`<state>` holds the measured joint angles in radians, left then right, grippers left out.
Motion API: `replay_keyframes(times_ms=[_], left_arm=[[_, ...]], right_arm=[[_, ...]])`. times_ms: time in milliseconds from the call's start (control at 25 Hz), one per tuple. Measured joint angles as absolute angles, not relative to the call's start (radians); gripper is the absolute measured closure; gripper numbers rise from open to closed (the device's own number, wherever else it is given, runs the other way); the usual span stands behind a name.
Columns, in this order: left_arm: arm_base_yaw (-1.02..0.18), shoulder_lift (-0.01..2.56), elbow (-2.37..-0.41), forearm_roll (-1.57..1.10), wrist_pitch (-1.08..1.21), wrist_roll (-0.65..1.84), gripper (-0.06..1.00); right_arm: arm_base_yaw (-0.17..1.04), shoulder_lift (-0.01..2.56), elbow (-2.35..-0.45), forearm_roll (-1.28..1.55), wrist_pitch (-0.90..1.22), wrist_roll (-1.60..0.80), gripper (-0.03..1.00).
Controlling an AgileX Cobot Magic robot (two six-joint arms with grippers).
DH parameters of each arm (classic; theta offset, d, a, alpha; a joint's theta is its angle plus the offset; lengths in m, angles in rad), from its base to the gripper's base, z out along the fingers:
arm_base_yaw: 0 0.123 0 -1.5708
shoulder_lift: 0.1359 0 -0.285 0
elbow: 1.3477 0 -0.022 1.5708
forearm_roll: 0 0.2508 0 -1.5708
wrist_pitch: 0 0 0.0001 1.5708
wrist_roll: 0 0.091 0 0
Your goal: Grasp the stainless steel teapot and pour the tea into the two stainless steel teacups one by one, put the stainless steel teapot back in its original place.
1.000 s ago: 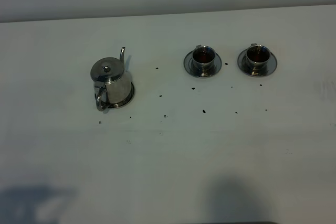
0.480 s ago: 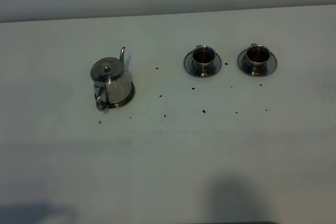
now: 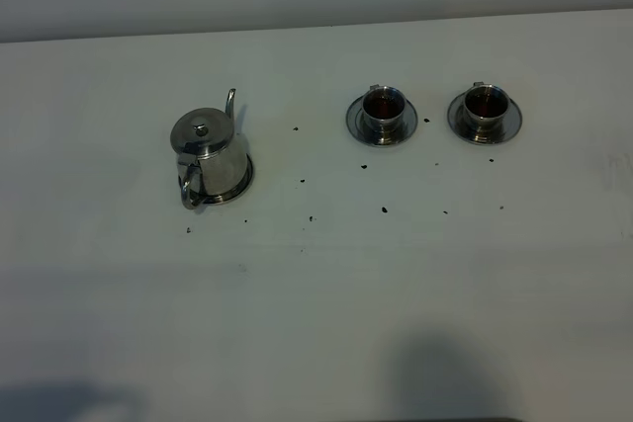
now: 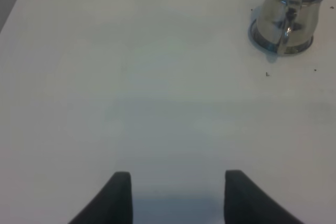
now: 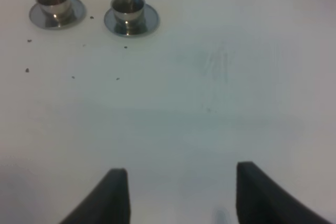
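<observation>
The stainless steel teapot stands upright on its round steel coaster at the left of the table, spout pointing away, loop handle toward the front. In the left wrist view the teapot is far from my left gripper, which is open and empty. The two stainless steel teacups sit on saucers at the right, each holding dark tea. My right gripper is open with nothing between its fingers, well short of the cups. Neither gripper shows in the exterior high view.
Small dark drops dot the white table between the teapot and the cups and in front of them. The table's back edge meets a grey wall. Two soft shadows lie along the front edge.
The shadow at the front left of the table has shrunk toward the edge. Teapot and cups have not moved.
</observation>
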<state>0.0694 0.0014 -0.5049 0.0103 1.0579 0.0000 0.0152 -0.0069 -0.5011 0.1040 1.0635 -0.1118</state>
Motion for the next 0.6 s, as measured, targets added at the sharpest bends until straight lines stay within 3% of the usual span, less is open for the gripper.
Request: replay_keyframes(times_ms=[600], left_arm=[[0.069,0.001,-0.505,0.01,1.058,0.0,0.51]], right_arm=[[0.015,-0.007,-0.501,0.104,1.064,-0.112,0.52]])
